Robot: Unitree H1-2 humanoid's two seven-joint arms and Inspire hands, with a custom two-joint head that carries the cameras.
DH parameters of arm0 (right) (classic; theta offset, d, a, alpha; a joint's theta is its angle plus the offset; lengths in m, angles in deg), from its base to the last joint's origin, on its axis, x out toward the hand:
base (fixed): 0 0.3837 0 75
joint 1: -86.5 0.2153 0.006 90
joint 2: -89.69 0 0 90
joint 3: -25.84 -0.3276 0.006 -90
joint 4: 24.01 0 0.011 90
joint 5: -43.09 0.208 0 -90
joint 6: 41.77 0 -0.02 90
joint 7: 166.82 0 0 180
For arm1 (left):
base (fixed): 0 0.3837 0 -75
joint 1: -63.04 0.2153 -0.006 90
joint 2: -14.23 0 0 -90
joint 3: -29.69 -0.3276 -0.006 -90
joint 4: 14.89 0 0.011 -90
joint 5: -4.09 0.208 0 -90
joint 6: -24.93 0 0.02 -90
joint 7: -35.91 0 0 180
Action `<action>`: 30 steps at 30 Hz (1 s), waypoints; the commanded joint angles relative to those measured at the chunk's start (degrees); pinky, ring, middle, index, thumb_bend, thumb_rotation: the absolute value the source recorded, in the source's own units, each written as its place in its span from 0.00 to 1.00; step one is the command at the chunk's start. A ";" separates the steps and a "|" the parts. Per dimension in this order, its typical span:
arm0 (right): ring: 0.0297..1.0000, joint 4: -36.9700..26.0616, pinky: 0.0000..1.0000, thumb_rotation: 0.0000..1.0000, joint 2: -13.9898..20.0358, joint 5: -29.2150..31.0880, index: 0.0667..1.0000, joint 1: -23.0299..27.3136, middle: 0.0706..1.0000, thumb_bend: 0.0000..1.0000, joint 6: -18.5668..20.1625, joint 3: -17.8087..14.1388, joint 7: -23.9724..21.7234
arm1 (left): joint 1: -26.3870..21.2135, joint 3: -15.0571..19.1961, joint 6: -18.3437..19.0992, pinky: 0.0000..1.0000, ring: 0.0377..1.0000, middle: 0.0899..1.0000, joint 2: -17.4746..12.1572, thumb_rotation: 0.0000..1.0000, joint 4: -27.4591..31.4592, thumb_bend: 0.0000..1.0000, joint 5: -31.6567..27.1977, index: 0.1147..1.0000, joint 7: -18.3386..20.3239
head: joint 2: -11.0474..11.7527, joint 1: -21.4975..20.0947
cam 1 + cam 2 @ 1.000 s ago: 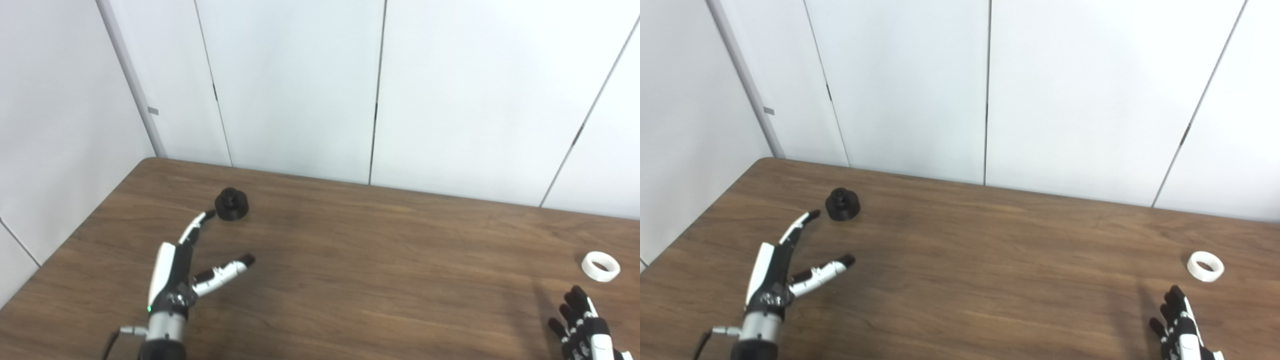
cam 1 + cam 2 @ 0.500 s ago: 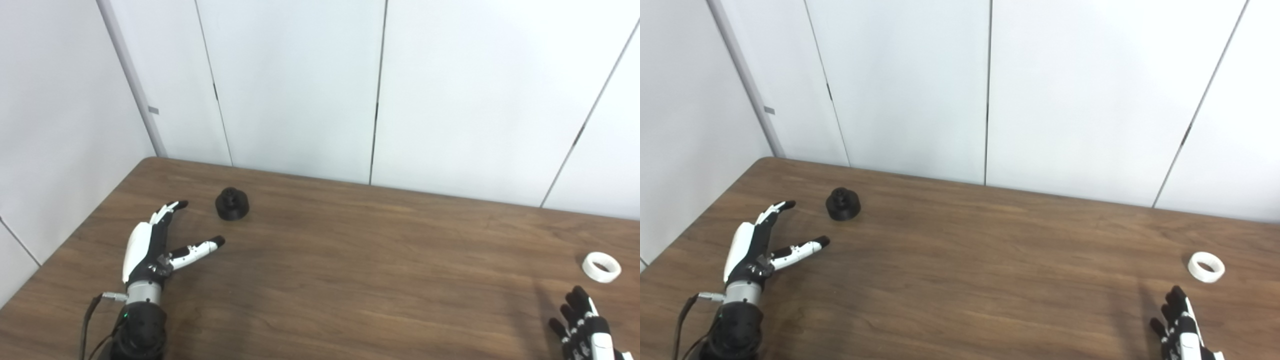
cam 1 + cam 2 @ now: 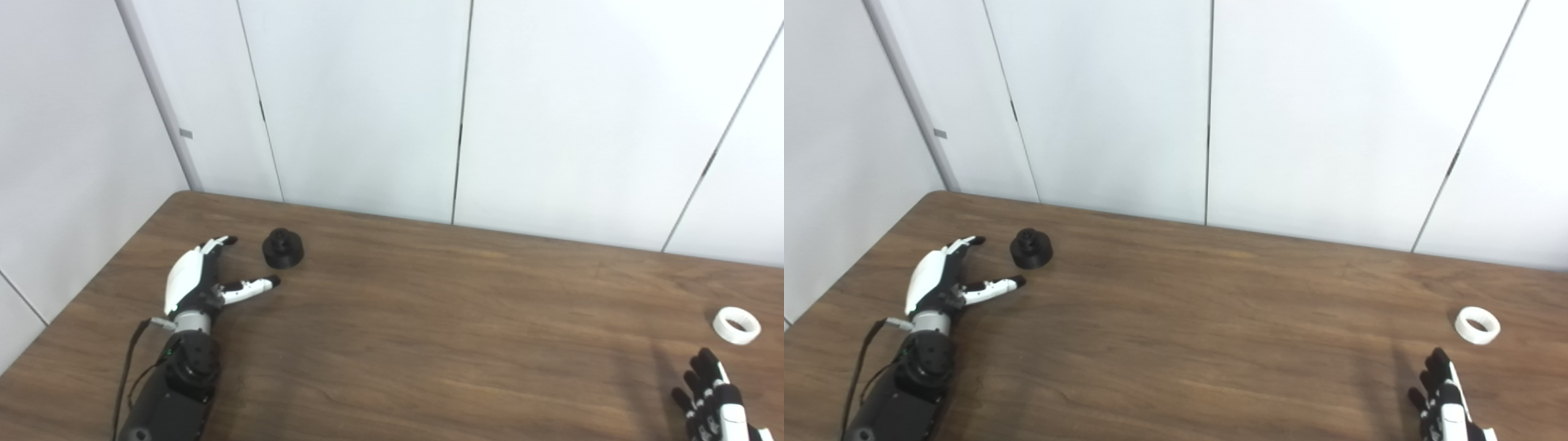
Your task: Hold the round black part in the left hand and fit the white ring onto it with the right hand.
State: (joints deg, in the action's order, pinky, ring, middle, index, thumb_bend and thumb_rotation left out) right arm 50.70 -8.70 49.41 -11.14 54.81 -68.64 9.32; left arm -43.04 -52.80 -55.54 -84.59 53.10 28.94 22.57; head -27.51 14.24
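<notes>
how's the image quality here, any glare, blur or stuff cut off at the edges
Left eye view: even, soft light, no glare on the table; round black part and white ring sharp, with faint shadows only; right hand cut by the bottom edge. Right eye view: same soft light; left hand crisp and open, right hand again clipped at the frame's bottom.

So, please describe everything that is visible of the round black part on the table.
The round black part is a small matte black piece, maybe plastic: a wide round base with a narrower knob on top. It stands upright on the wooden table, near the far left corner. Nothing holds it. The open left hand lies beside it, fingers and thumb spread toward it, not touching.
</notes>
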 commanded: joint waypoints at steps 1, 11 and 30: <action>1.00 -1.46 1.00 1.00 -0.46 0.04 1.00 -0.35 1.00 0.39 0.26 0.28 0.08 | -4.07 -0.52 -2.07 1.00 0.99 0.94 -2.39 0.39 -1.39 1.00 0.84 0.84 -1.80 | -0.10 -0.04; 1.00 -2.05 1.00 1.00 -0.36 -0.15 1.00 -0.68 1.00 0.38 0.51 0.30 0.38 | -9.48 -4.07 -1.65 1.00 1.00 0.94 -2.08 0.42 -9.25 1.00 1.16 0.83 -3.66 | -0.24 -0.10; 1.00 -3.54 1.00 1.00 -0.46 -0.07 1.00 -0.87 1.00 0.34 2.23 0.50 0.74 | -14.05 -8.84 -0.19 1.00 1.00 0.95 -0.73 0.39 -13.32 1.00 0.81 0.81 -3.71 | -0.35 -0.68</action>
State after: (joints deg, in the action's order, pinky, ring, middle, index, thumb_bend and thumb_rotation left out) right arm 48.68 -8.77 49.23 -11.70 57.04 -68.26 10.03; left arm -54.27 -61.43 -54.90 -84.57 39.48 29.46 19.22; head -27.77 13.54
